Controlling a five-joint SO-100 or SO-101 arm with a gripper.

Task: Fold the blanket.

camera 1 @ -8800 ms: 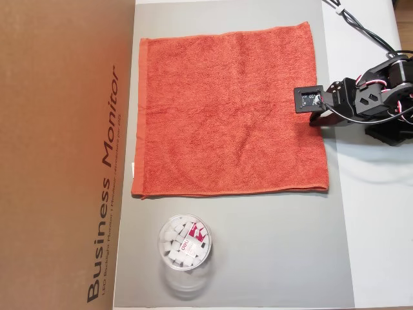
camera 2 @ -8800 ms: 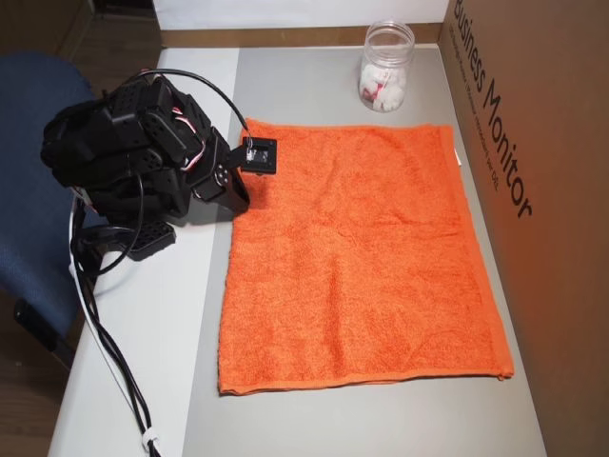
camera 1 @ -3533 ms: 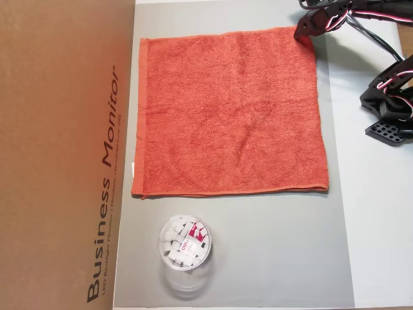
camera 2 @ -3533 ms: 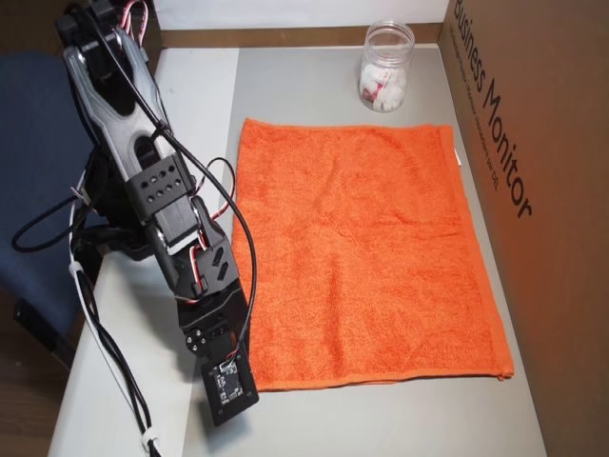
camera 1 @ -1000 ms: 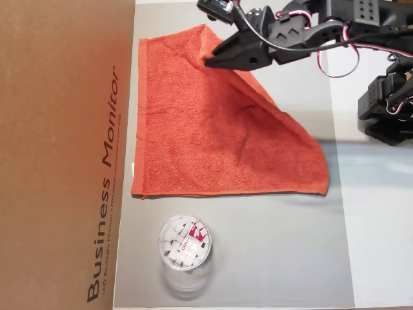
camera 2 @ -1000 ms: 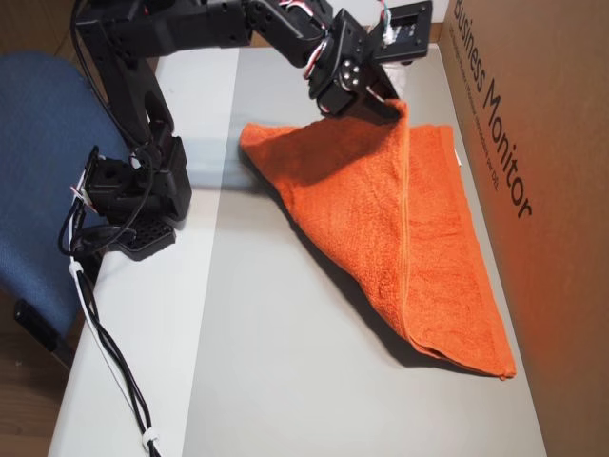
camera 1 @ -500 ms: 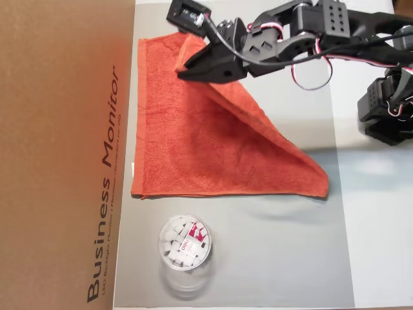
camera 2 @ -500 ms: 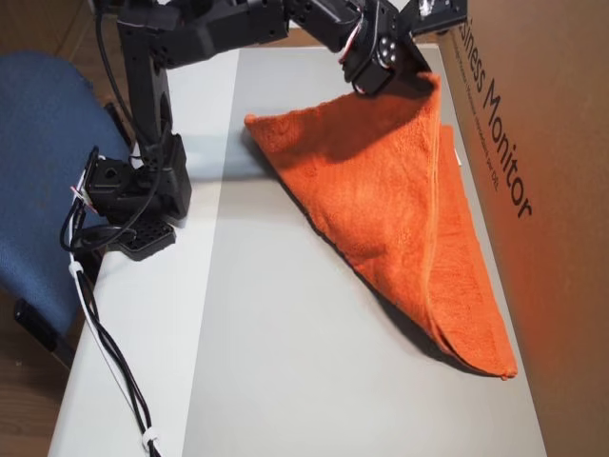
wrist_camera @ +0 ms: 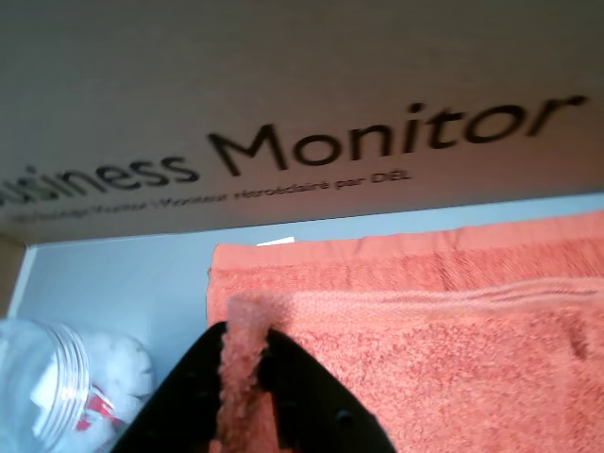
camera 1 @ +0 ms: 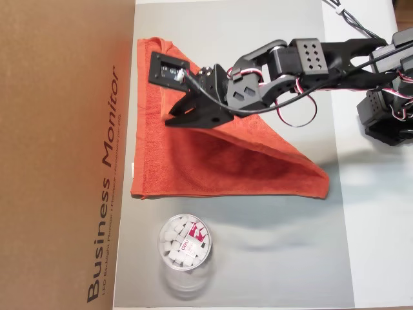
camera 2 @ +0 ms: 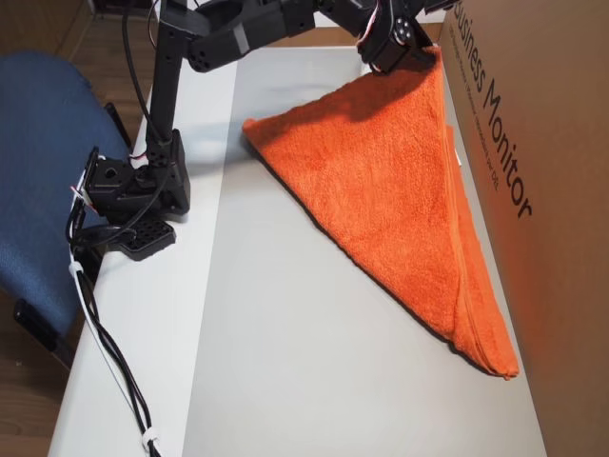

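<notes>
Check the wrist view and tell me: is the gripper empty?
No, the gripper pinches an edge of the blanket between its dark fingers.

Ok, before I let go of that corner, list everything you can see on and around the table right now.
blanket: one, orange-red, on the grey mat, folded into a triangle, one corner lifted toward the box
clear jar: one, holding white pieces, on the mat beside the blanket's lower edge in an overhead view
cardboard box: one, brown, printed "Business Monitor", along the blanket's far edge
grey mat: one, under blanket and jar
chair: one, blue, beside the table
arm: one, black, stretched over the blanket
gripper: one, black, pinching the blanket's corner
</notes>
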